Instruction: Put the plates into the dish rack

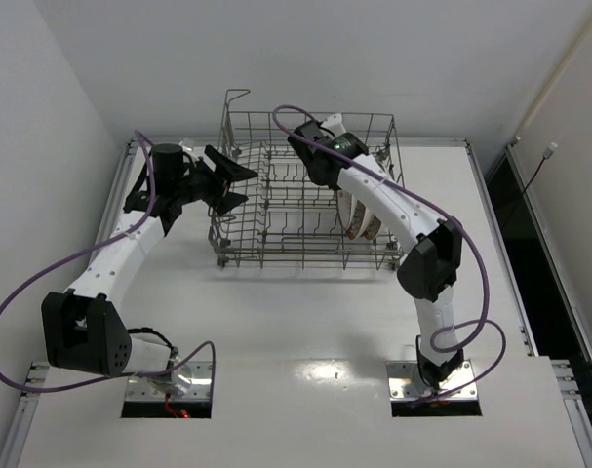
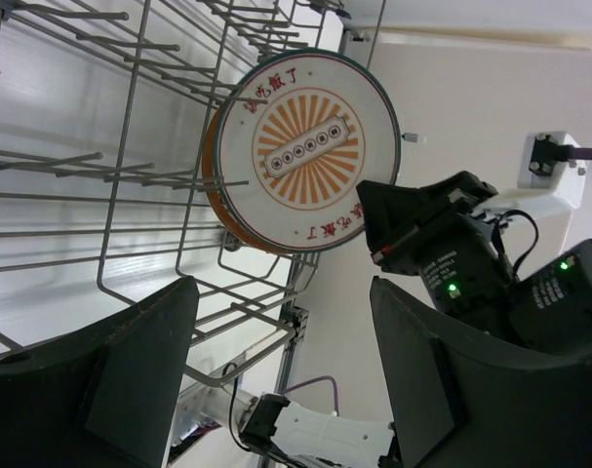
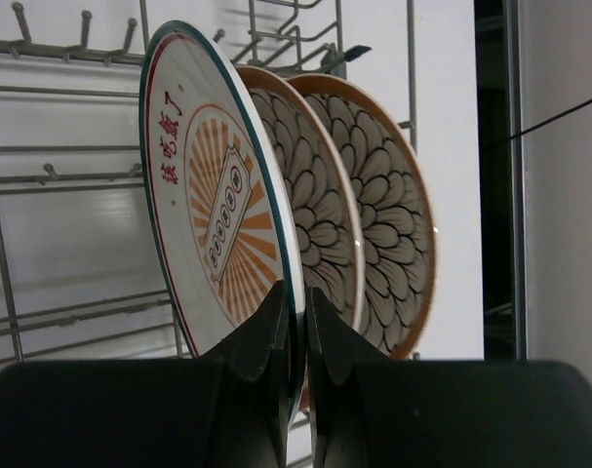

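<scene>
The grey wire dish rack stands at the back middle of the table. Two plates with brown-orange rims and brown petal faces stand upright side by side among its tines at the right end. Just left of them stands a white plate with a green rim and orange sunburst. My right gripper is shut on its top rim. My left gripper is open and holds nothing, over the rack's left end.
The right arm's black wrist reaches over the rack's top edge from the right. Upright tines fill the rack's left and middle. White walls close in behind and to the left, and the table edge runs along the right.
</scene>
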`<state>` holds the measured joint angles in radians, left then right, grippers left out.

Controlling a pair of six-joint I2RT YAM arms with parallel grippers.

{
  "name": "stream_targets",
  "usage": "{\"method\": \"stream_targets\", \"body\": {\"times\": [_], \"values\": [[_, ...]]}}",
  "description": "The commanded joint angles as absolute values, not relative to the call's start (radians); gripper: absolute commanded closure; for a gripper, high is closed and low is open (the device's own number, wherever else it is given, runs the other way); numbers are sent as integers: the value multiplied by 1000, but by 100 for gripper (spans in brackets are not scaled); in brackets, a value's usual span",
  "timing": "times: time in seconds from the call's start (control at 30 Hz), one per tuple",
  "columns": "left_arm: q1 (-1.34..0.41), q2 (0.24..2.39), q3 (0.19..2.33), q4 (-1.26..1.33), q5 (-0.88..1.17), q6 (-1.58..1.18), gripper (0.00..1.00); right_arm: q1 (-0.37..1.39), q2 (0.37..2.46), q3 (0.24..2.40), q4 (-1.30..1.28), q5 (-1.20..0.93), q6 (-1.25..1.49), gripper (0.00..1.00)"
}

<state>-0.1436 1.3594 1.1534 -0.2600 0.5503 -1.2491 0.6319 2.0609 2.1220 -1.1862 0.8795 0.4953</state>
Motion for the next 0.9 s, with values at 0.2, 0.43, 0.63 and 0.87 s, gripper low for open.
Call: {"method": "stream_targets", "body": {"times": [0.2, 0.43, 0.63, 0.87], "values": [[-147, 1339, 1140, -235, 563, -1246, 31, 638, 2091, 2065, -1170, 816, 491, 100], [-147, 1339, 1131, -225, 563, -1266, 31, 638, 2100, 2135, -1218, 749, 523, 89], [-147, 1348, 1121, -216, 563, -1266, 31, 617, 2045, 2239, -1258, 692, 523, 38], [-147, 1358, 1112, -196, 572, -1284, 31, 585, 1941, 2364, -1278, 621, 514, 0]]}}
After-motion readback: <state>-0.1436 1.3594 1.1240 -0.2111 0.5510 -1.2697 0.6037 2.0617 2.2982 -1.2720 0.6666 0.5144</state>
